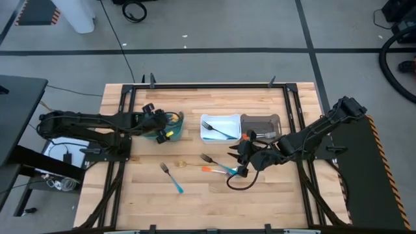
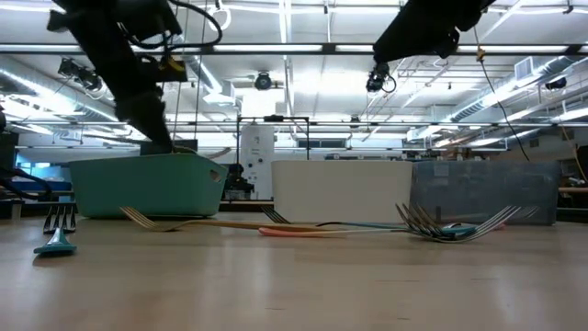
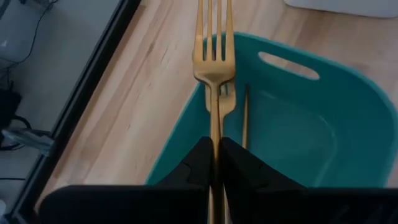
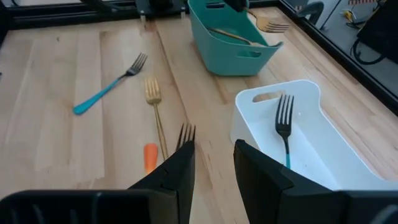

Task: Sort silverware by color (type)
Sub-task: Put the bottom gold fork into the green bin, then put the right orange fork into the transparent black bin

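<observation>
left pincer [image 3: 216, 163] clamps gold fork [image 3: 214, 56] over teal bin [image 3: 323, 130] | right pincer [image 4: 214, 163] parted, holding nothing

The left arm reaches in from the left side, stretched out nearly level toward the middle, its wrist bent down. The left gripper [image 3: 214, 163] points downward with its two dark fingers [image 3: 198, 163] pressed close together, pinching a thin gold fork [image 3: 214, 56] between them. The right arm comes in from the right edge, angled down and inward, elbow raised near the frame. The right gripper [image 4: 214, 163] hangs high over the counter [image 1: 195, 195], its fingers [image 4: 180, 165] parted with a clear gap and nothing between them.
</observation>
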Tool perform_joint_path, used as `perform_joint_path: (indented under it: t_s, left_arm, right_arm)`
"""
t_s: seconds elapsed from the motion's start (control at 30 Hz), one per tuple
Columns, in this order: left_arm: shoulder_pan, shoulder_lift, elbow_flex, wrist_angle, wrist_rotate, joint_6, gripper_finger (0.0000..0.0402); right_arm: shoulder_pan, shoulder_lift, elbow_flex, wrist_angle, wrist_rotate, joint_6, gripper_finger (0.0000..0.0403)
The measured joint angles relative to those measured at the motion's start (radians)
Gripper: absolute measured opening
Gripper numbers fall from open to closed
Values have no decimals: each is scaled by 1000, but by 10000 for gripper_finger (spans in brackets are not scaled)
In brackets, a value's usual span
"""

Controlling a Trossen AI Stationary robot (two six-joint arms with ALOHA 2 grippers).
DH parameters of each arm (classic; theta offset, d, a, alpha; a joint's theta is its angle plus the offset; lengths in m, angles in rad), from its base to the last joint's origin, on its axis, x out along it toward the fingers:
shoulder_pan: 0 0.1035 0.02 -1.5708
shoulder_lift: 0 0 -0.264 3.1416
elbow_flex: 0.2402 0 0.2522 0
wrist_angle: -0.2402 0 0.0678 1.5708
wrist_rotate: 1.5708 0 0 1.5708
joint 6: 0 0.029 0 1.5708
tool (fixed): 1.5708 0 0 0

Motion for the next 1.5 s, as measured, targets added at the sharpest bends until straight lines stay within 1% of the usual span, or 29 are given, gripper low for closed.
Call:
perform_joint_path:
  t_s: [0.23, 0.57, 0.67, 0.77, 0.87, 1.0, 1.13, 1.23, 1.3, 1.43, 1.5]
  left_arm:
    - [26, -13, -71, 99, 5, 13, 34]
    - [34, -13, -177, 156, 22, 7, 34]
    - [34, -13, -195, 175, 23, 6, 34]
    - [33, -12, -201, 200, 52, 6, 39]
    - [33, -12, -200, 240, 61, 6, 54]
    - [33, -12, -198, 258, 61, 6, 90]
    - [33, -12, -172, 245, 61, 7, 132]
    - [33, -12, -141, 213, 66, 15, 152]
    - [33, -12, -116, 194, 100, 14, 158]
    - [25, -12, -91, 193, 209, 16, 160]
    - [10, -12, -80, 195, 231, 28, 160]
  right_arm:
    - [-2, 6, 0, 9, -6, 16, 118]
    - [-2, 8, 0, 24, -8, 24, 118]
    - [-2, 8, 0, 24, -9, 24, 118]
    - [-2, 8, 0, 25, -9, 24, 118]
    - [-2, 8, 0, 26, -9, 25, 118]
    - [-2, 8, 0, 28, -9, 26, 118]
    - [-2, 8, 0, 28, -9, 26, 118]
    - [-2, 8, 0, 28, -9, 26, 118]
    - [-2, 9, 0, 28, -9, 26, 118]
    - [-2, 9, 0, 28, -9, 26, 118]
    - [-2, 9, 0, 28, -9, 26, 118]
